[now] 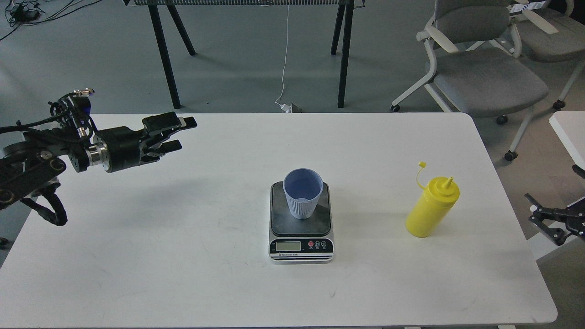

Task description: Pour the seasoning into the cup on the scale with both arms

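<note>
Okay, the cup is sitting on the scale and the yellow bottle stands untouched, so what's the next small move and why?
Probably move the right gripper left toward the yellow squeeze bottle. The bottle stands upright on the table, cap off, nearest that gripper, and neither gripper holds anything. The cup already sits on the scale, while the left gripper hangs open, far off.

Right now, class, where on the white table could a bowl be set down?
Bare patches: between the left gripper and the dark digital scale; along the table's near edge. Tighter: between the ribbed blue-grey cup and the yellow squeeze bottle.
</note>
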Robot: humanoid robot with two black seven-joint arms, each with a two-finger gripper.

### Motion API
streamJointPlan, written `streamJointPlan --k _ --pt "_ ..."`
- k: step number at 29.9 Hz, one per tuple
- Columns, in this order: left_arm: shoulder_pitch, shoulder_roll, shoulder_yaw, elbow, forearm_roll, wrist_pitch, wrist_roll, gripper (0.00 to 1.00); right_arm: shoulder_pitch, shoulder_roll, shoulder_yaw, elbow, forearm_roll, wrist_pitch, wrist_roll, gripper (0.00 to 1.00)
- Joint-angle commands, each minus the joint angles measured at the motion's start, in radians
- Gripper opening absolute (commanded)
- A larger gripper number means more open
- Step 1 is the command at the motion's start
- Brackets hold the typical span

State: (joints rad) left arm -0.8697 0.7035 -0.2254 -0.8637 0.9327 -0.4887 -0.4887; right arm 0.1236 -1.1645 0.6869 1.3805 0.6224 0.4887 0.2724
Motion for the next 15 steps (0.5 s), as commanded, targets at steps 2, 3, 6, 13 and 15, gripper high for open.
streamJointPlan --k 2,3,6,13,15 --pt "0.000 -0.006 -0.003 -0.001 -0.002 0.000 0.000 1.00 0.189 -0.012 -0.001 -0.003 -0.084 0.000 -0.001 0.97" --pt "-0.002 -0.006 -0.003 -0.003 -0.002 0.000 0.000 1.00 0.226 -0.012 -0.001 -0.003 -0.105 0.000 -0.001 0.97" --pt "-0.005 -0.015 -0.031 -0.008 -0.003 0.000 0.000 1.00 0.336 -0.011 -0.003 -0.008 -0.168 0.000 -0.001 0.97" --pt "-0.011 -0.021 -0.103 -0.017 -0.009 0.000 0.000 1.00 0.525 0.110 -0.099 -0.135 -0.196 0.000 -0.002 0.97" --pt "-0.014 -0.019 -0.106 -0.017 -0.011 0.000 0.000 1.00 0.585 0.140 -0.168 -0.185 -0.196 0.000 -0.004 0.97"
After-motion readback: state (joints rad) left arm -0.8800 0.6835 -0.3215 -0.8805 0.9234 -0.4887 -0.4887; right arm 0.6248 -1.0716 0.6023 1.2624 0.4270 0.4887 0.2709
